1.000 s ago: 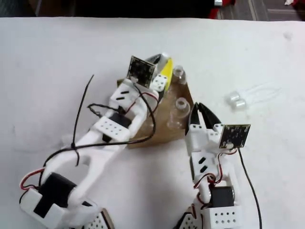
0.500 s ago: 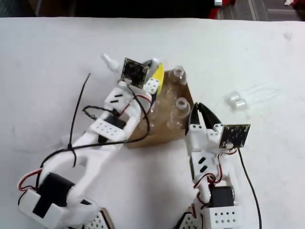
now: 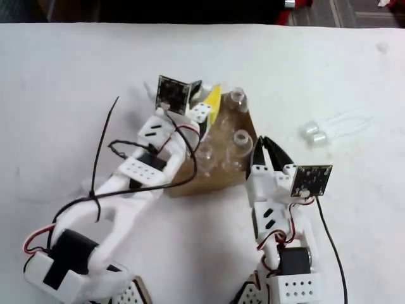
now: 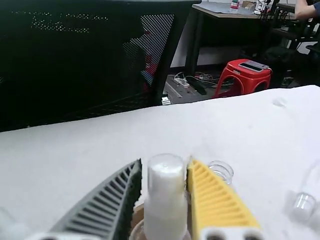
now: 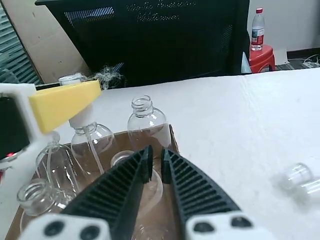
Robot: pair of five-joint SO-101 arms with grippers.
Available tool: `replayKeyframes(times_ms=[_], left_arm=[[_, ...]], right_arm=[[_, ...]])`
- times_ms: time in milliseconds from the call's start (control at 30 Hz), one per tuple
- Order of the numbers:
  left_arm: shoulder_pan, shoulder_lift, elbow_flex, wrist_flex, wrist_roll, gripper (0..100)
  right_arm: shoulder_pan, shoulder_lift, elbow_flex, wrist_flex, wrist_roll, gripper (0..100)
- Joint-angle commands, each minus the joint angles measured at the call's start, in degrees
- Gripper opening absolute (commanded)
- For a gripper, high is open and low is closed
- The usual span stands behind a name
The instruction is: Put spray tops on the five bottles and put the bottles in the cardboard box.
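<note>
**A:** Entry for this moment. Where was the spray top (image 4: 162, 210)?

**B:** It stood upright between the grey and yellow fingers of the left gripper (image 4: 165, 166), which was open around its white collar. It sat over the cardboard box (image 3: 220, 180). Its dip tube (image 5: 95, 150) ran down into a clear bottle (image 5: 92, 136) standing in the box.

**A:** How would you expect it to handle?

**B:** My judgement is light, hard plastic with a smooth collar, so it could twist or slip under a loose pinch. The tube looked thin and bendy, likely to catch on the neck if the top tilted. The best hold seemed to be the collar, square on. The bottle looked empty and thin-walled, so it would tip easily when the top was pressed down. I could not tell whether the top was seated.

**A:** And the other claw?

**B:** The right gripper (image 5: 156, 152) was at the right edge of the box. Its black jaws were drawn almost together on nothing. Beyond it stood an uncapped bottle (image 5: 144, 122).

**A:** Anything outside the box?

**B:** Two loose spray tops (image 3: 315, 133) lay on the white table (image 3: 76, 76), well apart from the box on the right arm's side.
</note>
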Motion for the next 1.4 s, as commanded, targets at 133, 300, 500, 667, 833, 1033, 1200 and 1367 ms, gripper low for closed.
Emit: replayKeyframes(times_ms=[133, 300, 500, 667, 833, 1033, 1200, 1367], left_arm=[[-2.0, -6.5, -0.1, 1.3, 1.1, 13], [-2.0, -17.2, -0.3, 11.8, 3.5, 13], [-3.2, -26.9, -0.3, 21.2, 3.8, 13], [-11.0, -37.0, -1.8, 31.6, 4.0, 13], [-22.8, -37.1, -11.8, 52.4, 11.9, 13], [-23.3, -25.6, -22.9, 70.2, 15.9, 13], [-21.1, -15.0, -31.5, 78.2, 25.8, 13], [-20.4, -4.6, -38.3, 82.8, 27.1, 13]], right_arm=[[0.7, -0.4, 0.4, -1.5, 0.6, 1.8], [0.7, -0.4, 0.4, -1.5, 0.6, 1.8], [0.7, -0.4, 0.4, -1.5, 0.6, 1.8], [0.7, -0.4, 0.4, -1.5, 0.6, 1.8], [0.7, -0.4, 0.4, -1.5, 0.7, 1.8], [0.7, -0.4, 0.4, -1.5, 0.7, 1.8], [0.7, -0.4, 0.4, -1.5, 0.7, 1.8], [0.7, -0.4, 0.4, -1.4, 0.7, 1.8]])
